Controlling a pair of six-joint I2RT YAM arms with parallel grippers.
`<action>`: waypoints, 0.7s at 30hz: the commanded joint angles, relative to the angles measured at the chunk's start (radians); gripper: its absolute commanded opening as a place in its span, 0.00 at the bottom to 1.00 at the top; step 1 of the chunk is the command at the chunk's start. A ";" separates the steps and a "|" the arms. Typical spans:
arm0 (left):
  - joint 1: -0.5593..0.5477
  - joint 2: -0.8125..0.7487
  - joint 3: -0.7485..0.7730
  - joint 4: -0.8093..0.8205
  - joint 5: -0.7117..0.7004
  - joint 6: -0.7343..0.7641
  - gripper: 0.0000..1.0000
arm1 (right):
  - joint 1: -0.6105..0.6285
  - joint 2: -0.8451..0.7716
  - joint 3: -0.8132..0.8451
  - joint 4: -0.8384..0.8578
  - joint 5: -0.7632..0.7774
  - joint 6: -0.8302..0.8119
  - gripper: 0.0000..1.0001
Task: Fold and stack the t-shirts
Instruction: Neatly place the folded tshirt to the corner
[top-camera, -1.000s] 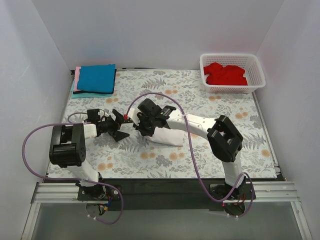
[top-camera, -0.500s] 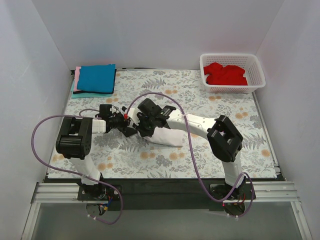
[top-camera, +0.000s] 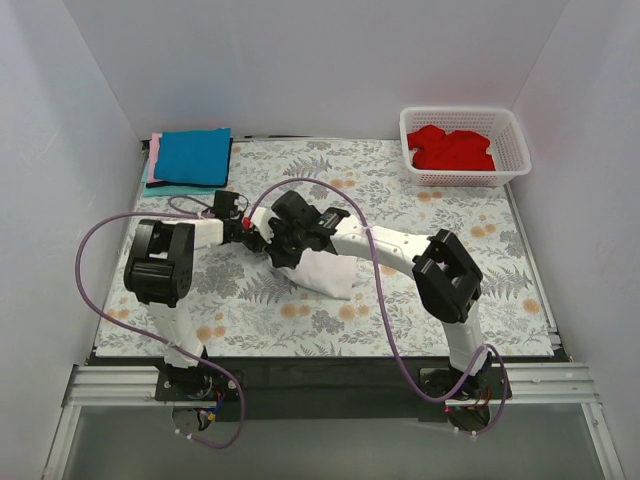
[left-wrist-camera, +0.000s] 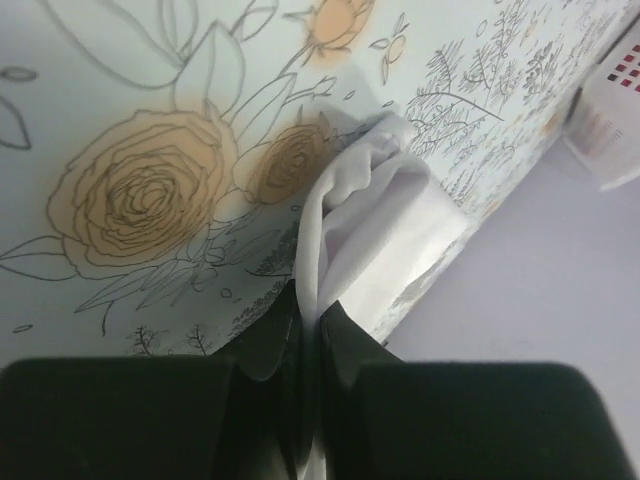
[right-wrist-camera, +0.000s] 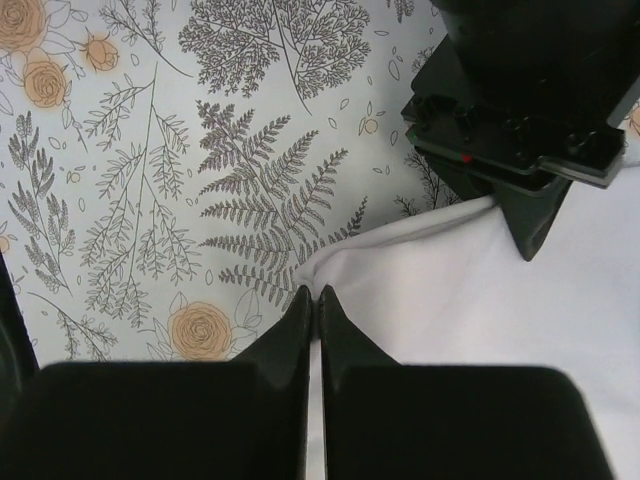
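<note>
The white t-shirt (top-camera: 328, 272) lies folded in the middle of the floral table. My left gripper (top-camera: 253, 236) is shut on its left edge; in the left wrist view a fold of white cloth (left-wrist-camera: 372, 212) runs down between the black fingers (left-wrist-camera: 262, 345). My right gripper (top-camera: 280, 252) is shut on a corner of the same shirt (right-wrist-camera: 480, 300), right beside the left gripper (right-wrist-camera: 520, 110). A folded blue t-shirt (top-camera: 194, 156) lies on a pink one (top-camera: 152, 163) at the far left. A red t-shirt (top-camera: 450, 148) sits crumpled in the basket.
The white lattice basket (top-camera: 517, 150) stands at the far right corner. White walls close in the table on three sides. Purple cables loop from both arms above the floral cloth (top-camera: 400, 312).
My left gripper moved right and farther back to the white t-shirt's edge and went from open to shut on it. The right gripper kept its hold; the shirt's left end shifted slightly.
</note>
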 joint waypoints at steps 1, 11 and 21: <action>0.001 0.007 0.130 -0.136 -0.076 0.165 0.00 | 0.003 -0.002 0.024 0.047 -0.014 0.033 0.04; 0.002 0.168 0.560 -0.459 -0.360 0.774 0.00 | -0.205 -0.103 -0.114 0.007 -0.123 0.097 0.87; 0.013 0.336 1.024 -0.471 -0.524 1.125 0.00 | -0.357 -0.203 -0.266 -0.026 -0.102 0.044 0.98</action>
